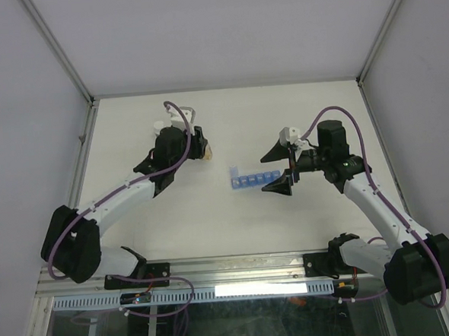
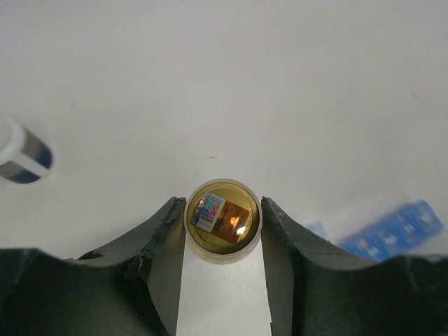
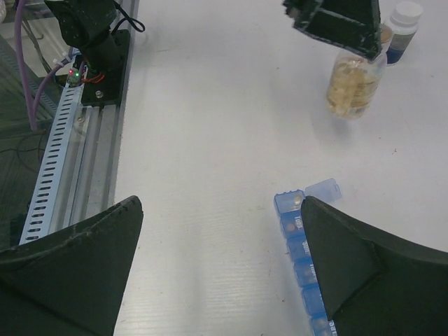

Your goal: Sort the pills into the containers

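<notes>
1. White panels wall in a white desk (image 1: 212, 222); we find both arms reaching over it from the near edge.
2. Far left, a small white-capped vial (image 2: 17, 150) stands on the desk with nothing touching it.
3. Next, the left pincer (image 2: 223, 210) is clenched on a round clear bottle (image 3: 355, 73), one finger on either side of its wall. The pills (image 3: 348, 91) sit inside as an amber cluster low in the bottle. We cannot tell whether its mouth is capped, but it hangs well above the desk.
4. At centre, the containers (image 1: 252, 181), a narrow blue strip of small lidded compartments, lie flat on the desk, well apart from the bottle. The lid (image 3: 323, 189) at the strip's left end stands open; the others look closed.
5. At the right, the right pincer (image 3: 222, 206) is released, jaws spread wide and holding nothing, hovering at the strip's right end.
6. Handling, in our judgement:
   - The pills are tiny, light and loose, too small to pinch singly. They are best moved by tipping the bottle over an open compartment.
   - The bottle is rigid but smooth, so the hold belongs mid-wall.
   - The strip is light and liable to slide. It wants steadying by its long sides, with lids lifted at their free edge.
</notes>
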